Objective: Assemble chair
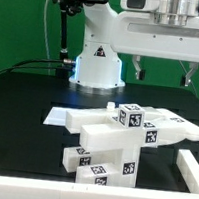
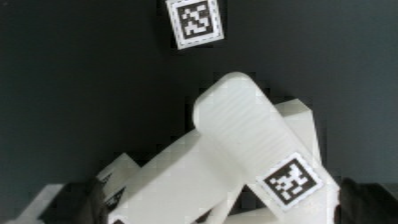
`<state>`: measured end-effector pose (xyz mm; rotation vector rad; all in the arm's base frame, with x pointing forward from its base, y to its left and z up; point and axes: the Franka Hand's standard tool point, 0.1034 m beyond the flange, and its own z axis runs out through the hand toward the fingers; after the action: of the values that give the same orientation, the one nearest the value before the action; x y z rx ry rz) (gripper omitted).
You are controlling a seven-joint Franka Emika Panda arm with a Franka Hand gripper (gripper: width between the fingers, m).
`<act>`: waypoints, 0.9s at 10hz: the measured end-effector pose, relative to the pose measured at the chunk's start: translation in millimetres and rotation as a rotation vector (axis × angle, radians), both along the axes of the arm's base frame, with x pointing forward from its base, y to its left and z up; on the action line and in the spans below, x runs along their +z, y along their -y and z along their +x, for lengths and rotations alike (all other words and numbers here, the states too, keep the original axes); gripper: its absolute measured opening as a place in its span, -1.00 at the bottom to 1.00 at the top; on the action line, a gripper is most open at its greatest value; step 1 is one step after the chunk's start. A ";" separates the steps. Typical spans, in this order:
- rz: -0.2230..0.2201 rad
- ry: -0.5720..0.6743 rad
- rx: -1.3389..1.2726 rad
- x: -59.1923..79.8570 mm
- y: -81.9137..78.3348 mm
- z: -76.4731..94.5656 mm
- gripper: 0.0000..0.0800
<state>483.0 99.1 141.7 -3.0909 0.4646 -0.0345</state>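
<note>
The claw [image 1: 163, 71] hung wide open and empty above the chair [image 1: 123, 139], whose tagged white parts lay clustered on the black tabletop [image 1: 27, 99] before the arm's base [image 1: 97, 67].

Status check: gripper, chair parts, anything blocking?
Gripper open, empty, above the table. Chair parts piled together below, untouched. Nothing between gripper and parts.
</note>
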 end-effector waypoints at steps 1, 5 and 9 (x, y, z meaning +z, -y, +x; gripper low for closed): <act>0.005 0.030 -0.023 -11.7 -3.5 -17.0 0.62; -0.018 0.041 -0.020 -65.6 -11.7 -52.8 0.62; -0.059 0.041 -0.019 -103.8 -5.6 -37.6 0.62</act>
<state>445.3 104.7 37.9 -3.1362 0.5004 -0.1130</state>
